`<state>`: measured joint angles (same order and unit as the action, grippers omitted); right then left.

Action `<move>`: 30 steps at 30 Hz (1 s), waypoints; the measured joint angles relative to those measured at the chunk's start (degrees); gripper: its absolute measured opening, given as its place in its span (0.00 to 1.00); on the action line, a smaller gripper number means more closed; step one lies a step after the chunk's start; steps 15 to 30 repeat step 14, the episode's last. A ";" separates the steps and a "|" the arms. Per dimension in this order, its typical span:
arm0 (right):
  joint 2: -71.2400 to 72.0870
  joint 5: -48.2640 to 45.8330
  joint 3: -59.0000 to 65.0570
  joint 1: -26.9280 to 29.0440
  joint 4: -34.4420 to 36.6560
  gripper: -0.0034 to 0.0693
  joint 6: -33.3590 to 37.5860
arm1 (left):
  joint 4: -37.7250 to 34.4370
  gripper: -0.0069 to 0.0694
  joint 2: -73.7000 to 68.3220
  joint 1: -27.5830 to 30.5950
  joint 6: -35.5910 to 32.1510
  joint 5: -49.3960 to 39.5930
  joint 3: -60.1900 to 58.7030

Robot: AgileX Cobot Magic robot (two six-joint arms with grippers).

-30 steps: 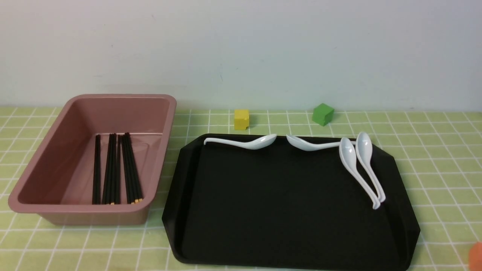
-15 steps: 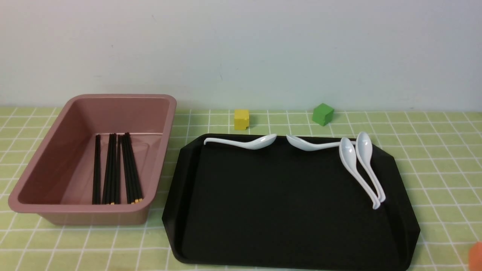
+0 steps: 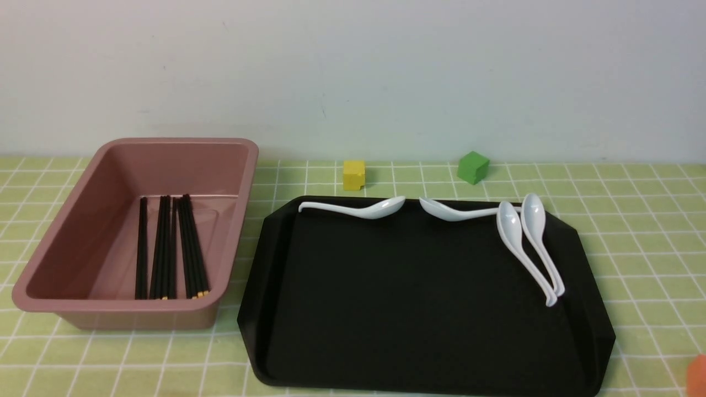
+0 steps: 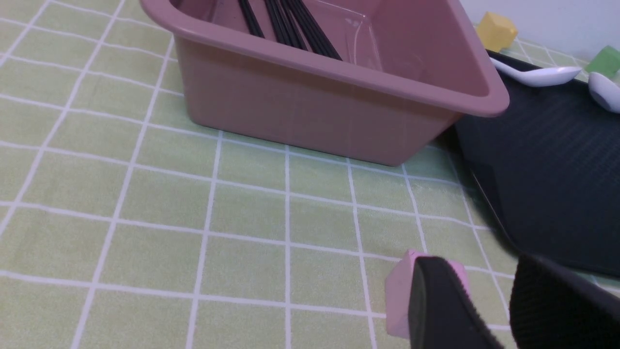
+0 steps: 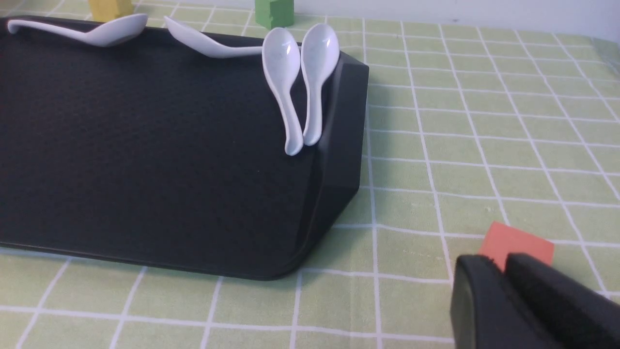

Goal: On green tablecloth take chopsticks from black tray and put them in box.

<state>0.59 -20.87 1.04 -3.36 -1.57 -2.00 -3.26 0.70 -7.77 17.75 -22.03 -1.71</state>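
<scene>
Several black chopsticks [image 3: 171,248] with yellow tips lie side by side inside the dusty-pink box [image 3: 132,305] on the left of the green tablecloth [image 3: 634,231]. The black tray [image 3: 419,309] to the box's right holds no chopsticks. Neither gripper shows in the front view. In the left wrist view my left gripper [image 4: 484,283] is open and empty, low over the cloth in front of the box [image 4: 315,106] and its chopsticks [image 4: 290,24]. In the right wrist view my right gripper [image 5: 501,266] is slightly open and empty, off the tray's [image 5: 145,145] right corner.
Several white spoons [image 3: 524,248] lie along the tray's far and right rim. A yellow cube [image 3: 353,175] and a green cube [image 3: 472,167] stand behind the tray. A pink cube [image 4: 399,295] sits by my left fingers. An orange cube [image 5: 516,242] sits just beyond my right fingers.
</scene>
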 joint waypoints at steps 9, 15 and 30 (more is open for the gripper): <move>0.00 0.00 0.00 0.00 0.00 0.19 0.00 | 0.00 0.40 0.00 0.00 0.00 0.00 0.00; 0.00 0.00 0.00 0.00 0.00 0.20 0.00 | 0.00 0.40 0.00 0.00 0.00 0.00 0.00; 0.00 0.00 0.00 0.00 0.00 0.20 0.00 | 0.00 0.40 0.00 0.00 0.00 0.00 0.00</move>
